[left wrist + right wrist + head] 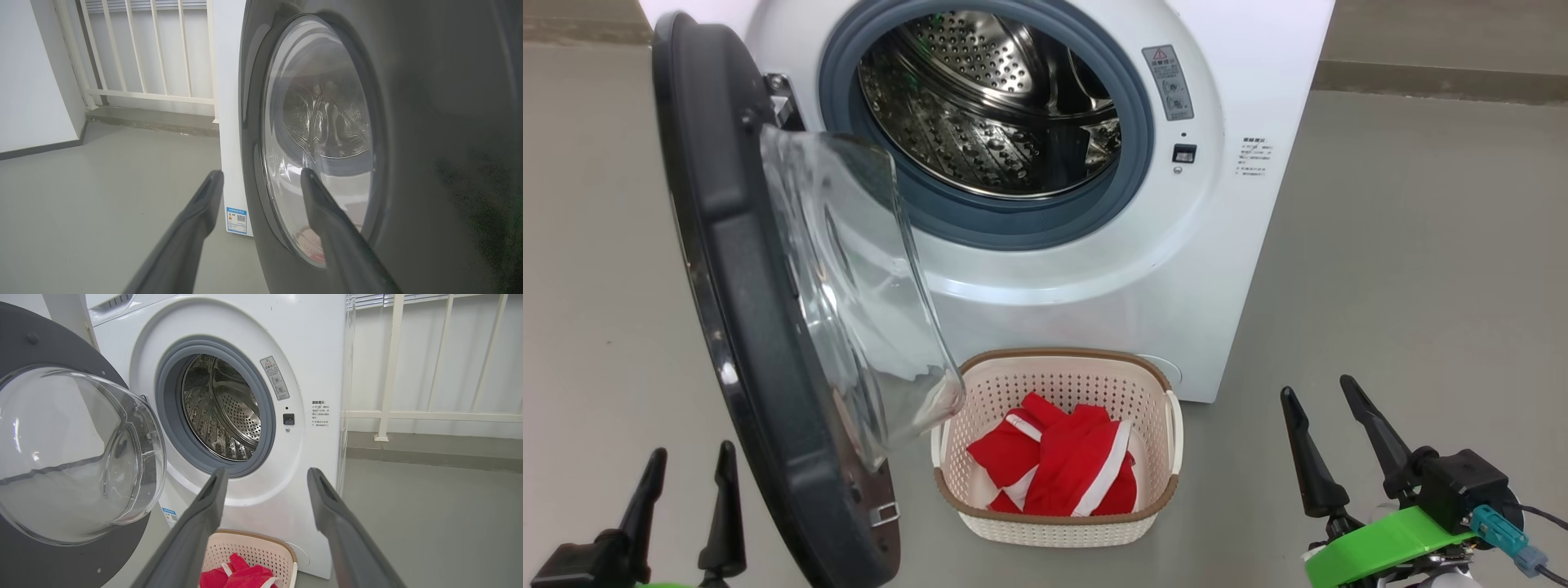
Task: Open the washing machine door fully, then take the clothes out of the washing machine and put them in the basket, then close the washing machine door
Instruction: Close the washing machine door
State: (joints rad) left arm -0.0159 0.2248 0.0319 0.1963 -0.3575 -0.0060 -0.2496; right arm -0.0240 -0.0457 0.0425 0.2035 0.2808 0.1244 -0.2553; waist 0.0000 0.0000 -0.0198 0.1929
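In your head view, the washing machine door (737, 245) hangs open on the left, and the washing machine (1233, 261) sits at the top middle. The red clothes (1062, 465) lie in the basket (1054, 527) at the bottom middle. Your left gripper (692, 449) is lower left and your right gripper (1316, 385) lower right, both spread wide and holding nothing. In your left wrist view, the door takes the right side. In your right wrist view, the basket and clothes show at the bottom.
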